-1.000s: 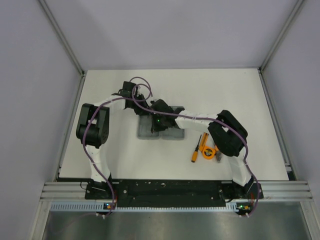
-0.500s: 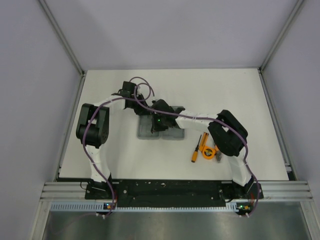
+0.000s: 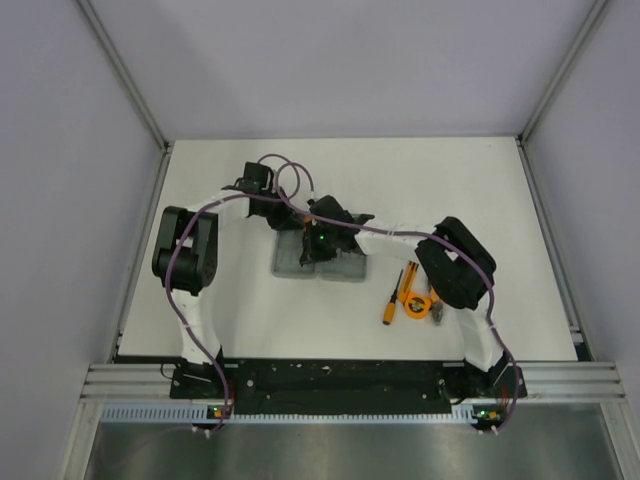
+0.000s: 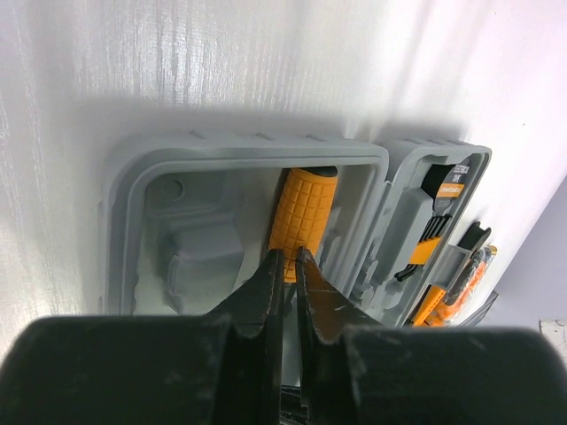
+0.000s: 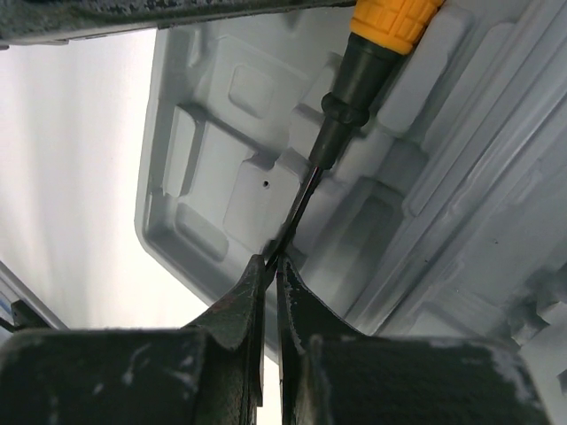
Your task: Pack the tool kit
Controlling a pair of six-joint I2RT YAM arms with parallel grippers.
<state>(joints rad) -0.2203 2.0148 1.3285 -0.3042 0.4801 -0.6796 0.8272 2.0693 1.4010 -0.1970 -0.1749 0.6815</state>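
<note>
The white table [image 3: 220, 180] fills the middle of the top view, and both arms are reached over its centre. The open grey tool kit case [image 3: 290, 262] is laid flat there, partly hidden beneath the grippers. Loose orange-and-black tools [image 3: 408, 297] are left to the lower right of the case, apart from it. A screwdriver [image 4: 301, 212] with an orange handle is seen inside the case's moulded tray. Its thin shaft is pinched between the pressed-together fingers of the right gripper [image 5: 270, 266]. The left gripper [image 4: 289, 261] is drawn nearly together at the handle's near end; whether the handle is gripped cannot be told.
</note>
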